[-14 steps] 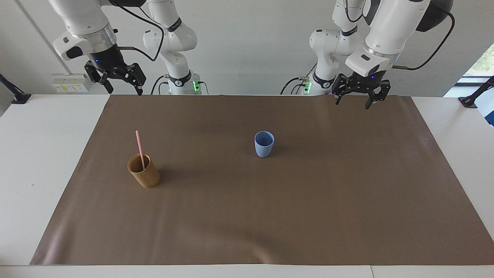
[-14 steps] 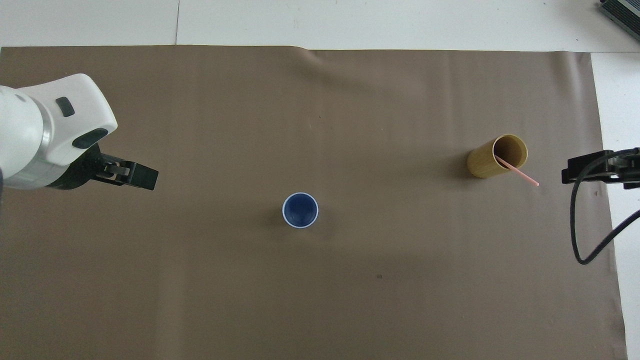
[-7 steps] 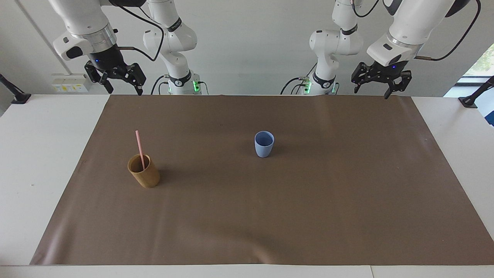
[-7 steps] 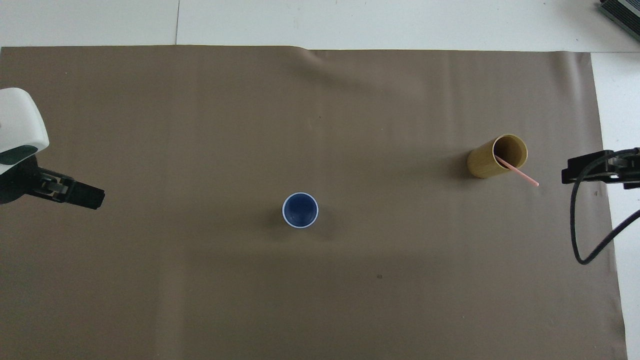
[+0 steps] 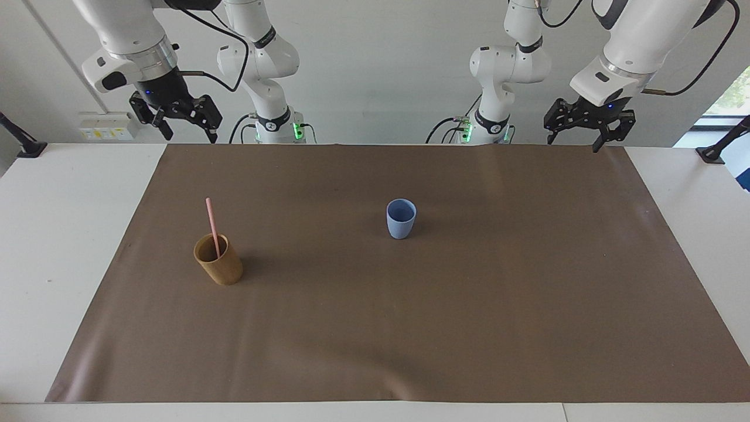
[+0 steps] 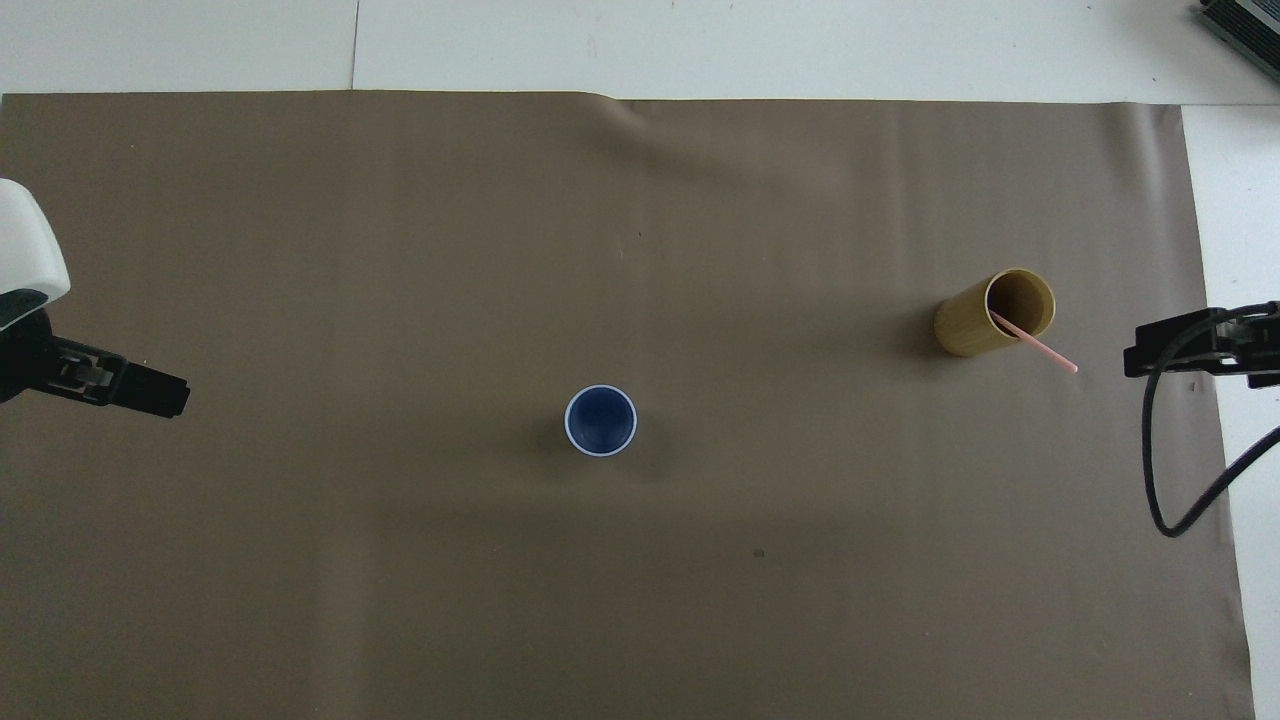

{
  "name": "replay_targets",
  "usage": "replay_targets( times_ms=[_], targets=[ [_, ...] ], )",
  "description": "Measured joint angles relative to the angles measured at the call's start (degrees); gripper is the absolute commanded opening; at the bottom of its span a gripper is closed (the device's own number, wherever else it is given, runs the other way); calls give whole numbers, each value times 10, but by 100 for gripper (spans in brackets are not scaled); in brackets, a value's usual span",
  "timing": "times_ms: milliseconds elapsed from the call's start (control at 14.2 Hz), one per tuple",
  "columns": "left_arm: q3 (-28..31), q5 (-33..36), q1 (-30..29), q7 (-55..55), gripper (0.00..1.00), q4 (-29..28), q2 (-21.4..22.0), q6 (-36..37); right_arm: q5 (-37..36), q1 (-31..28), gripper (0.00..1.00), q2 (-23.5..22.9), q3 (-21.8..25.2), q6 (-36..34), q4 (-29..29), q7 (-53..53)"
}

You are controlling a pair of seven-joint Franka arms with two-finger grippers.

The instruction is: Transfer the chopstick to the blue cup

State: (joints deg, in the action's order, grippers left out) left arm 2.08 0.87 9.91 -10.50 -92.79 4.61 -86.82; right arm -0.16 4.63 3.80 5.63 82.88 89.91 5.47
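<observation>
No writing, label, brand, number or sign can be read on anything here.

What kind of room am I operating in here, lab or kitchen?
Most likely a robotics lab: two white arms mounted at a white table covered by a brown mat, plain walls, and only test props, a blue cup and tan cup.

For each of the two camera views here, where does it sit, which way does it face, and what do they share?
Facing view: high across the table, facing both arms; left gripper, right gripper hang open.
Overhead view: above the robots' end, looking steeply down; only wrists and grippers show.
Shared: blue cup, chopstick standing in the tan cup, brown mat.
</observation>
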Motion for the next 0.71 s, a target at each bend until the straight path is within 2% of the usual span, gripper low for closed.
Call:
replay_targets(
  times_ms=[141,424,706],
  targets=[
    [0,0,0,2,100,0,0,-36,0,-1,100,0,1,-1,0,0],
    [0,-1,-2,54,100,0,0,-44,0,-6,100,0,2,27,15,-2],
    [1,-1,-8,67,100,0,0,-41,3,-28,100,-14,3,105,85,-71]
  ],
)
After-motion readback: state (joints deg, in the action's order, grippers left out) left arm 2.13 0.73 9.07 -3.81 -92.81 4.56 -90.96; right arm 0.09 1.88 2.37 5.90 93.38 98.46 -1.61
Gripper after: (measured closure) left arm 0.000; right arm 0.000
